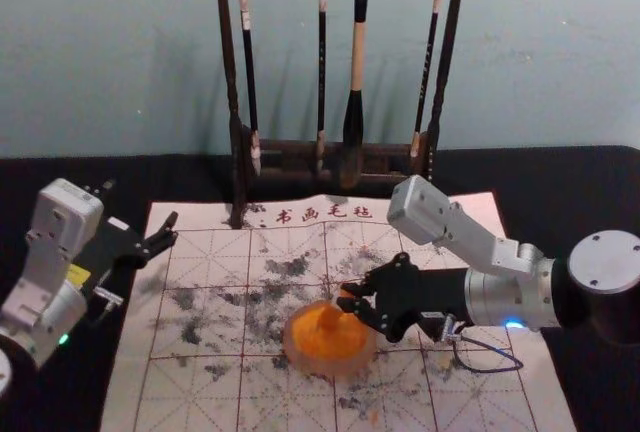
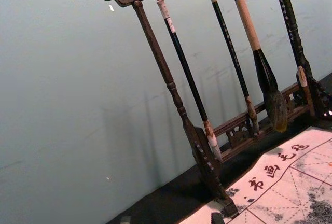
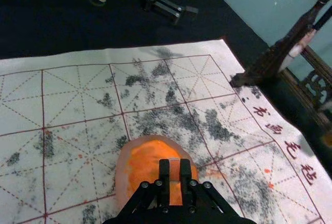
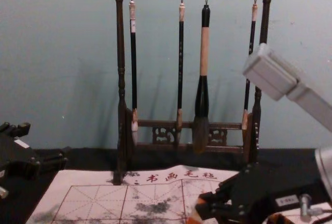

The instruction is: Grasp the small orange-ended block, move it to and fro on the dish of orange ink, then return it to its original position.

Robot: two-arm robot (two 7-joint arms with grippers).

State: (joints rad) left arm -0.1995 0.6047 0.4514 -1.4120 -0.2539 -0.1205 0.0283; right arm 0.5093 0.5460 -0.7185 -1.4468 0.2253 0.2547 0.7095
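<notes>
My right gripper [image 1: 352,302] is over the dish of orange ink [image 1: 330,350], shut on the small block [image 1: 338,312]. In the right wrist view the block [image 3: 175,170] stands between the closed fingers of the right gripper [image 3: 175,182], over the orange ink dish [image 3: 136,168]. The chest view has the right gripper [image 4: 203,207] holding the block [image 4: 195,215] low at the right, its end orange. Whether the block touches the ink cannot be told. The left gripper [image 1: 160,234] is parked above the mat's left edge, fingers apart.
A wooden rack [image 1: 228,62] with several hanging brushes stands behind the ink-stained, gridded mat [image 1: 200,302]. A black cloth [image 1: 560,192] lies around the mat, and a cable [image 1: 492,370] hangs below the right wrist.
</notes>
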